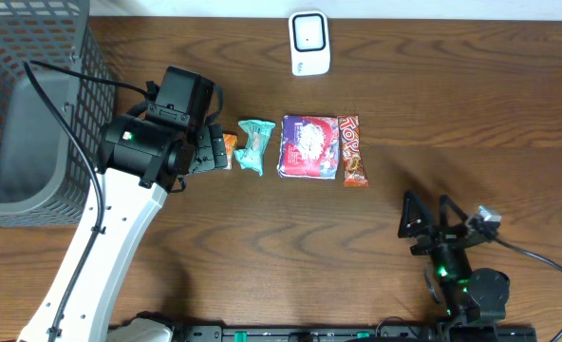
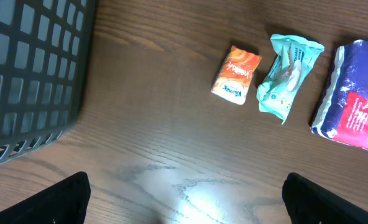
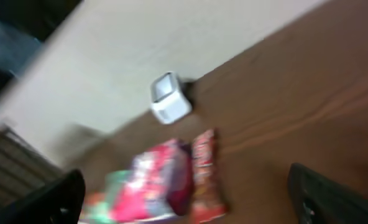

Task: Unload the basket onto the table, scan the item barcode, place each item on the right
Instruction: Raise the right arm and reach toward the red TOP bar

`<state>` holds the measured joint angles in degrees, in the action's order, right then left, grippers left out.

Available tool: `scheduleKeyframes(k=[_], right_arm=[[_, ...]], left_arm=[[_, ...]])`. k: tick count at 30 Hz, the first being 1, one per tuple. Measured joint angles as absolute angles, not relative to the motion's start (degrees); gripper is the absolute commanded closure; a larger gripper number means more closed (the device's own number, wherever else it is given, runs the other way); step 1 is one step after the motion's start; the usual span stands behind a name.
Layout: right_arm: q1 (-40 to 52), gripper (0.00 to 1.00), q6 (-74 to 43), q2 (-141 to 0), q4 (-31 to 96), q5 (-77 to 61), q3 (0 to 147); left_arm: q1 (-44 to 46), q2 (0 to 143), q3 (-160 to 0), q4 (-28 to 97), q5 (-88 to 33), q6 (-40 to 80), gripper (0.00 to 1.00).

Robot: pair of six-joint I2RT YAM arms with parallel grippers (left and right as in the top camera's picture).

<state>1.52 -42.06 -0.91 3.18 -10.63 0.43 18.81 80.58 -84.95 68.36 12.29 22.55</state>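
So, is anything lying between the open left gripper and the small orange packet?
Nothing visible. In the left wrist view only bare table lies between the left gripper and the orange packet. The teal packet lies close beside it, not in the path.

The left arm (image 1: pixel 120 218) is a white link under black housings with a green dot; the black left cable (image 1: pixel 72 71) loops off toward ten o'clock. The right arm (image 1: pixel 457 275) is black with a green light, the right cable (image 1: pixel 547 258) running toward four o'clock.

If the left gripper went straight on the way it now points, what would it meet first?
Probably the bare table. The left gripper, fingers open, aims just beside the orange packet, not at it, though depth is unclear.
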Motion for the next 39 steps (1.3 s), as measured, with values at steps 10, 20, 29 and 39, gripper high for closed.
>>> scheduleKeyframes(k=[10,20,29,39], right_arm=[[1.5,0.01,-57.5,-0.9,1.1,-14.5,0.4],[1.5,0.01,-55.1,-1.0,-22.8,-19.0,1.2],[1.5,0.01,-37.8,-9.5,-2.3,-19.1,18.9],[1.5,0.01,-19.4,-41.8,32.0,-18.5,49.3]], left_arm=[[18.8,80.6,-84.9,68.4,12.3,22.5,0.02],[18.8,80.6,-84.9,68.4,12.3,22.5,0.02],[18.8,80.6,-84.9,68.4,12.3,22.5,0.02],[18.8,80.6,-84.9,68.4,12.3,22.5,0.02]])
